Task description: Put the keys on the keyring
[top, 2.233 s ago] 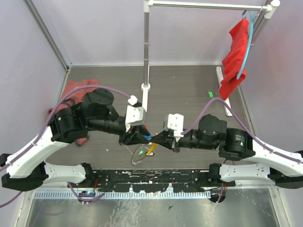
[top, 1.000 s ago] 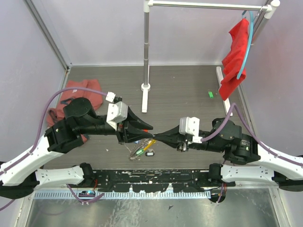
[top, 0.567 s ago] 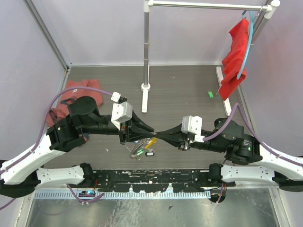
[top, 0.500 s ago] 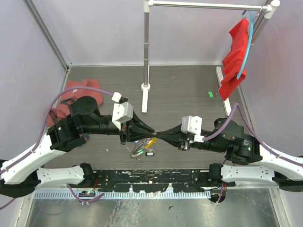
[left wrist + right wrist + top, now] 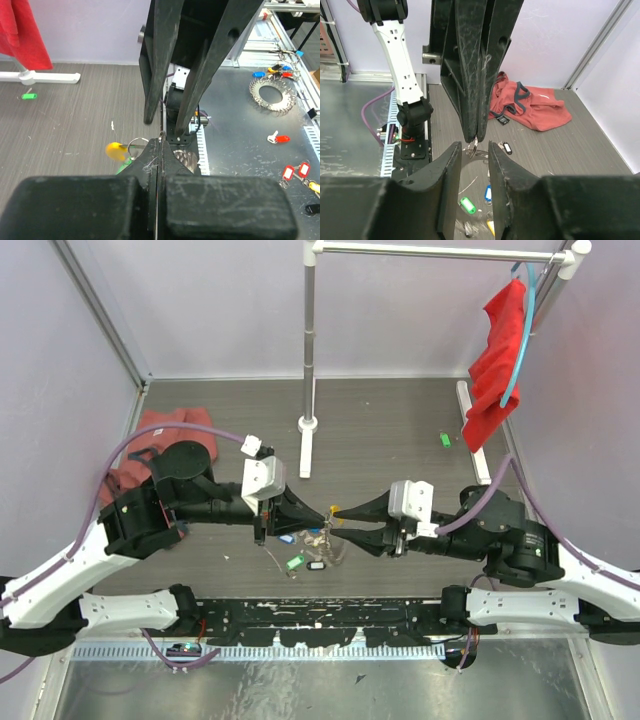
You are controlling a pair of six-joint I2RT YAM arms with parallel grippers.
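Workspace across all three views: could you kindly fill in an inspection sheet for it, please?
Surface: dark wood-grain table, a few white specks.
Job's things: keyring pinched by the left tool; green-tagged key, black-tagged key and blue-tagged key loose beneath; stray green-tagged key far right.
Clutter: pink cloth bunched at the left wall.
Grippers: left tool shut on the keyring; right tool open, fingers spread just before the left tool's tips.
Cables: purple cable arching over each arm; no snag seen.
Surroundings: rack pole, red cloth hanging from its bar.
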